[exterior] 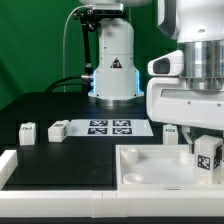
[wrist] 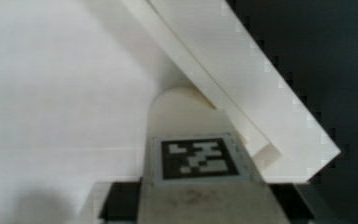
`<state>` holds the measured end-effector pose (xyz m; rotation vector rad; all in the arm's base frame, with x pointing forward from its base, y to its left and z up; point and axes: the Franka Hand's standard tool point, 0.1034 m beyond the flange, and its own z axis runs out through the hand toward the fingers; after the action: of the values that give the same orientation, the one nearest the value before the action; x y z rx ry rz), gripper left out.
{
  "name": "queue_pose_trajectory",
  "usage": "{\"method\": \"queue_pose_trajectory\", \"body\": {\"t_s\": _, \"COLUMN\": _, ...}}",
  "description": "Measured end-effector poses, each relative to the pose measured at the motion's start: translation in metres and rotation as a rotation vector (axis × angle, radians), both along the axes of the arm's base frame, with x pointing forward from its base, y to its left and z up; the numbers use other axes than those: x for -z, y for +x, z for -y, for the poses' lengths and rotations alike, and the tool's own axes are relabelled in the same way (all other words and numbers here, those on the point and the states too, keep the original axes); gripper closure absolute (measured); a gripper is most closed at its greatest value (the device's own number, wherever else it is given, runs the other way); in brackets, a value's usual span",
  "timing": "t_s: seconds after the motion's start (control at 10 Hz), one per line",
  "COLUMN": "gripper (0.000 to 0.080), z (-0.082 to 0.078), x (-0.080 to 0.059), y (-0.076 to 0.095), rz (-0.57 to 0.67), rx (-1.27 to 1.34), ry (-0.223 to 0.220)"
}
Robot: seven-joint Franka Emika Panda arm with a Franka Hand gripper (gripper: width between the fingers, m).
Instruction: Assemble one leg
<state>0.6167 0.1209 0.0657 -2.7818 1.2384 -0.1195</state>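
My gripper [exterior: 205, 148] is shut on a leg [exterior: 208, 156], a stubby white block with a black-and-white tag. It holds the leg upright at the near corner of the large white tabletop [exterior: 150, 168], at the exterior view's right. In the wrist view the leg [wrist: 201, 150] sits between my black fingers [wrist: 126, 200], with my gripper [wrist: 202, 203] closed around it. Its end is down by the tabletop's flat face [wrist: 51, 90], right beside the raised rim [wrist: 229, 70]. Whether it touches the face I cannot tell.
Two loose legs [exterior: 28, 133] [exterior: 57, 130] lie on the black table at the exterior view's left. Another leg [exterior: 170, 130] is behind the tabletop. The marker board [exterior: 110, 126] lies at the back centre. A white rail [exterior: 8, 165] stands at the front left.
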Motion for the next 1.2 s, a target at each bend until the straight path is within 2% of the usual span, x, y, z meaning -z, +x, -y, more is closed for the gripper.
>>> {"method": "queue_pose_trajectory", "body": {"t_s": 0.5, "gripper": 0.0508, "z": -0.0034, "x": 0.0006, "y": -0.0006, "rz": -0.027, "rx": 0.520, "ry": 0.063}}
{"method": "queue_pose_trajectory", "body": {"t_s": 0.6, "gripper": 0.0508, "z": -0.0032, "x": 0.0006, "y": -0.0005, "rz": -0.024, "rx": 0.472, "ry": 0.057}}
{"method": "queue_pose_trajectory", "body": {"t_s": 0.7, "gripper": 0.0440, "z": -0.0036, "x": 0.0006, "y": -0.0006, "rz": -0.023, "rx": 0.447, "ry": 0.055}}
{"method": "queue_pose_trajectory", "body": {"t_s": 0.8, "gripper": 0.0261, "z": -0.0036, "x": 0.0005, "y": -0.0006, "rz": -0.022, "rx": 0.433, "ry": 0.054}}
{"method": "queue_pose_trajectory", "body": {"t_s": 0.9, "gripper": 0.0261, "z": -0.0013, "x": 0.0007, "y": -0.0002, "rz": -0.013, "rx": 0.281, "ry": 0.034}}
{"method": "queue_pose_trajectory", "body": {"t_s": 1.0, "gripper": 0.0184, "z": 0.0014, "x": 0.0012, "y": 0.0001, "rz": -0.004, "rx": 0.105, "ry": 0.013}}
{"method": "queue_pose_trajectory", "body": {"t_s": 1.2, "gripper": 0.0151, "z": 0.0012, "x": 0.0014, "y": -0.0002, "rz": 0.008, "rx": -0.162, "ry": -0.018}}
